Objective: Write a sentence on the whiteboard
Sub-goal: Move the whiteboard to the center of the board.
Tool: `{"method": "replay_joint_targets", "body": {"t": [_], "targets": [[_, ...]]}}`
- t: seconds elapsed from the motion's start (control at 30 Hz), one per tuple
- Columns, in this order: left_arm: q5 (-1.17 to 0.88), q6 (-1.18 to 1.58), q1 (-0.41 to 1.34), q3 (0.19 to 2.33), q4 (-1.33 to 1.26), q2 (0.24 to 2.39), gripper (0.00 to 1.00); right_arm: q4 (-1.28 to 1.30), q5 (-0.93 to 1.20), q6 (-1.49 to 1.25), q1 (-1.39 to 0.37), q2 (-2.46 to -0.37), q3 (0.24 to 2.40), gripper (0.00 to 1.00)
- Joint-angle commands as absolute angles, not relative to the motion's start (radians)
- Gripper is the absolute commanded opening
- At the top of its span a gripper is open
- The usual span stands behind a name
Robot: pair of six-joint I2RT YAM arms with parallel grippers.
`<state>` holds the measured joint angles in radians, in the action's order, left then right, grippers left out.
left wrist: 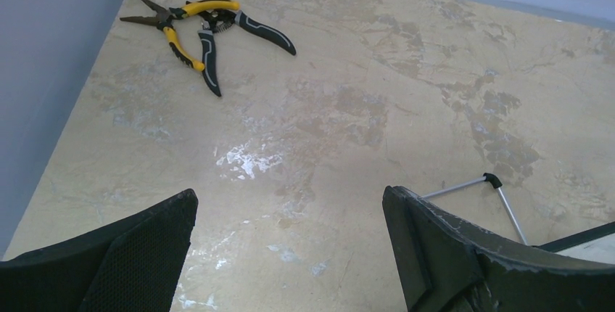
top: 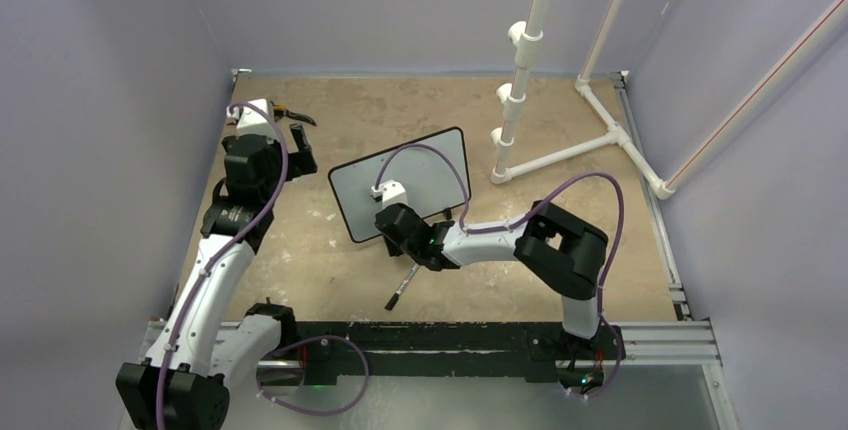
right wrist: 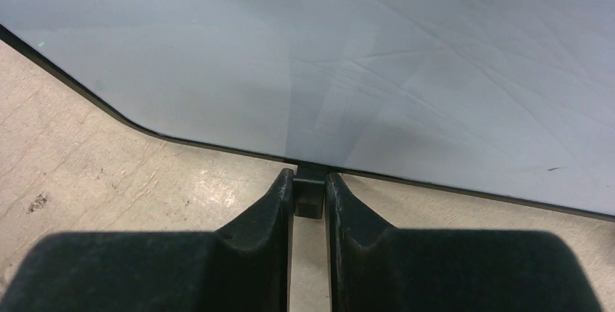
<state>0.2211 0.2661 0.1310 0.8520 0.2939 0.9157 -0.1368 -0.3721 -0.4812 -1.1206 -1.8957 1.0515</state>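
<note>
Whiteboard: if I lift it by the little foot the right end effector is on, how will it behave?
Probably stiff: the whiteboard shows a flat framed panel. Likely to swing or twist, since the right end effector grips only one small foot at the edge. Its glossy face looks slippery.

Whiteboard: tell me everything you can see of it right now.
The whiteboard is a small white rectangle in a thin black frame with rounded corners, set askew on the table. Its glossy face shows faint wipe streaks and one tiny dark fleck, but no writing. The right gripper has its fingers closed on a little black foot at the near edge.
</note>
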Motion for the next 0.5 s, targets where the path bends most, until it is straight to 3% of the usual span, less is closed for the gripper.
{"method": "replay_joint_targets", "body": {"t": [0.0,0.07,0.23,0.47], "targets": [[0.255,0.216,0.127,0.844,0.233,0.882,0.99,-0.189,-0.37,-0.442,-1.115,-1.861,1.098,0.14],[0.291,0.189,0.127,0.861,0.232,0.877,0.99,-0.188,-0.375,-0.439,-1.115,-1.829,1.078,0.31],[0.248,0.162,0.127,0.892,0.234,0.864,0.96,-0.223,-0.37,-0.429,-1.117,-1.71,0.976,0.58],[0.144,0.086,0.261,1.012,0.343,0.913,0.91,-0.15,-0.329,-0.411,-1.115,-1.509,0.858,0.74]]}}
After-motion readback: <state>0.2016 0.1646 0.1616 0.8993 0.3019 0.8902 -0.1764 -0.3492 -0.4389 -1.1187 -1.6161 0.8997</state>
